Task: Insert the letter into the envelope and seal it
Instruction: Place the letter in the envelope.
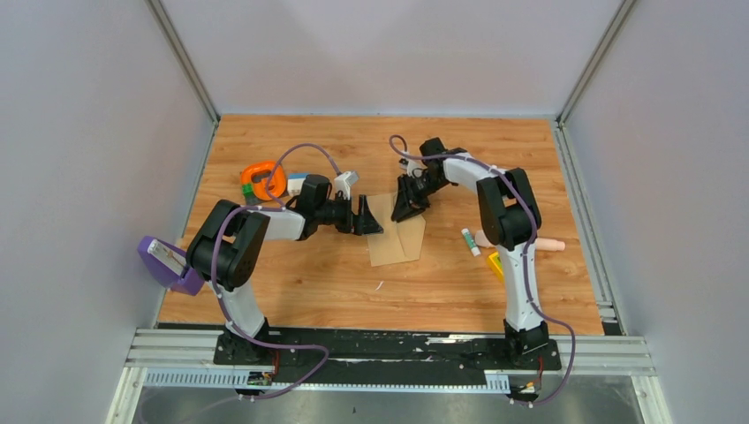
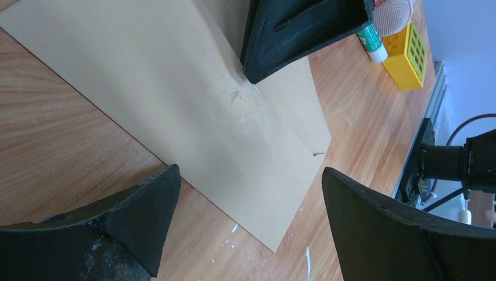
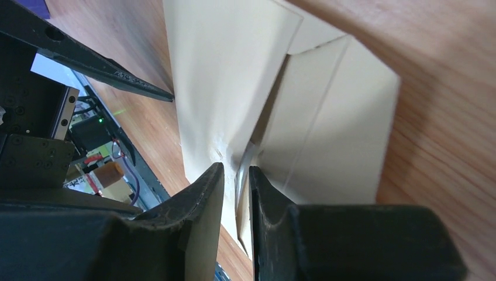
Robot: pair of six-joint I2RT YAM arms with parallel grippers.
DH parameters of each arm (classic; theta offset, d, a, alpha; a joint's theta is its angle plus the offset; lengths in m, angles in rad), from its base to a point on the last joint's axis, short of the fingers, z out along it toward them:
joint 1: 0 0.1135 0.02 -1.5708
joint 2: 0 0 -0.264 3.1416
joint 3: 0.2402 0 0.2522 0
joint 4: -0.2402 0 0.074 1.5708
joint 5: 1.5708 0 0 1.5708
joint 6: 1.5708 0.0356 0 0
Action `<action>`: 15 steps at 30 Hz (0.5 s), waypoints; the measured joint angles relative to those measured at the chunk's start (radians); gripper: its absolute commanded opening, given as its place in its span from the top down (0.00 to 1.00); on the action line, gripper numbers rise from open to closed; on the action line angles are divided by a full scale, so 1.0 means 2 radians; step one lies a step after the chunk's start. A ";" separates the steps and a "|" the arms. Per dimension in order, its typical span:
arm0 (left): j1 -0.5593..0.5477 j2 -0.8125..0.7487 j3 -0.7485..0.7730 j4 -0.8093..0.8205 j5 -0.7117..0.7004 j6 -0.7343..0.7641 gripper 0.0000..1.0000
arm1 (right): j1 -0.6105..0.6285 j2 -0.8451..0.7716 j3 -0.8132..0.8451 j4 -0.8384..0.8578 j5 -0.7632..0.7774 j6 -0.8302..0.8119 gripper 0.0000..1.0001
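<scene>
The envelope (image 3: 222, 88) lies with its flap open. Its raised edge is between the nearly closed fingers of the right end effector (image 3: 236, 187), which does not pinch it yet. The flap lies flat on the worktop (image 2: 58, 146), just beside and below those fingers. The left end effector (image 2: 251, 172) is at the envelope's opposite side, its fingers spread wide. Whether it touches the paper I cannot tell.

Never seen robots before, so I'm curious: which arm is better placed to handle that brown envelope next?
Probably the right: the right claw is around an edge of the envelope, while the left claw hangs open above it, gripping nothing.
</scene>
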 measured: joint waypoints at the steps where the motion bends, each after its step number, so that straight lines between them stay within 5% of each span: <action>1: 0.000 0.000 0.000 0.000 0.000 0.000 0.00 | -0.002 0.000 0.002 -0.002 0.003 -0.002 0.76; 15: -0.001 -0.001 0.000 -0.001 0.000 0.004 0.00 | -0.078 -0.099 0.005 -0.060 0.042 -0.067 0.69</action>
